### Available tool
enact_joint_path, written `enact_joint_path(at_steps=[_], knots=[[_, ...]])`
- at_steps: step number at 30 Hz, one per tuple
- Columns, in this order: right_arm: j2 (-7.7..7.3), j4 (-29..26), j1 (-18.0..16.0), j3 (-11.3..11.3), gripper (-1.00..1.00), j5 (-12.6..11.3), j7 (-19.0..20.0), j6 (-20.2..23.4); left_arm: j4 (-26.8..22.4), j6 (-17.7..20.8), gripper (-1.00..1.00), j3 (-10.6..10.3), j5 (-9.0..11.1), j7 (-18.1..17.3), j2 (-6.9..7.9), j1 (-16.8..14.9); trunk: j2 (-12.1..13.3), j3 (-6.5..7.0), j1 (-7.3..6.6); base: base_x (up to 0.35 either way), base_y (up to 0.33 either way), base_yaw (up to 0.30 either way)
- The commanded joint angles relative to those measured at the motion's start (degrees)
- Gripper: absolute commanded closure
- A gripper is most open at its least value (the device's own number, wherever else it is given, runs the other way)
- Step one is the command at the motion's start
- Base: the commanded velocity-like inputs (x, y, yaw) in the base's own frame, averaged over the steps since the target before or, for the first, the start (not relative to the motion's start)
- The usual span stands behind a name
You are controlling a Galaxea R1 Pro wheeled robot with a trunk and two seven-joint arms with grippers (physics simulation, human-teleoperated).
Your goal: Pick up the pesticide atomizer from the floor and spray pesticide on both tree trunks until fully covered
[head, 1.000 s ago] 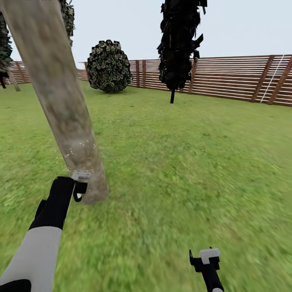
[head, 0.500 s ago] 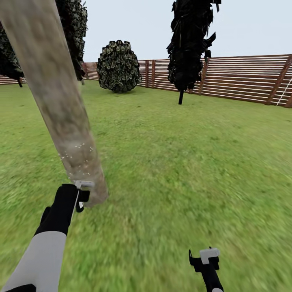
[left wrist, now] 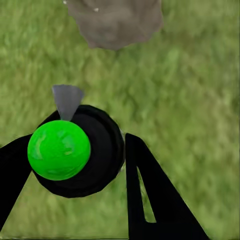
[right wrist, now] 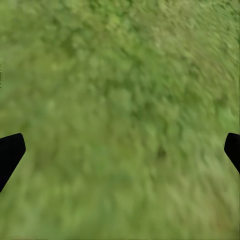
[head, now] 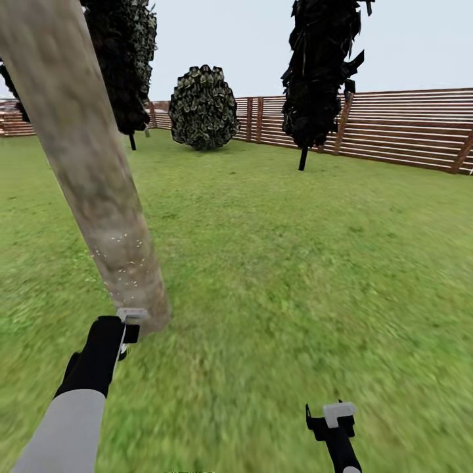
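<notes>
left gripper (left wrist: 75, 165) clamps pesticide atomizer (left wrist: 75, 150) (green-topped), near tree trunk (head: 92, 171) base | right gripper (right wrist: 120, 150) spread wide over lawn (head: 295, 263)

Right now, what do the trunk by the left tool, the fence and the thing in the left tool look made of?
Tree trunk: rough matte bark look, mottled grey-beige with scattered pale specks. Fence: brown wood, by its horizontal slats and posts, matte. Atomizer in the left tool: probably plastic, with a glossy green ball top showing highlights on a dull black round body.
</notes>
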Motion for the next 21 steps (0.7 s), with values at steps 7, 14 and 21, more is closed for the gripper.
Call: enact_joint_path(at_steps=[7,14,21], knots=[[0.00,-0.03,0.00,0.51,-1.00,-0.28,-0.23,-0.05,3.07,-0.53,1.00,8.20,-0.43,0.48,4.37,-0.02,-0.02,-0.05,-0.01,0.049,-0.272,0.136],[-0.34,-0.03,0.00,0.46,-1.00,-0.27,-0.27,-0.05,6.35,-6.51,1.00,7.06,-0.65,1.01,-1.00,-0.13,-0.02,-0.05,-0.01,0.189,-0.237,0.002],[-0.37,-0.03,0.00,0.49,-1.00,-0.28,-0.27,-0.05,6.61,-6.68,1.00,8.24,-0.52,1.03,5.93,-0.09,-0.02,-0.05,-0.01,0.213,-0.211,0.000]])
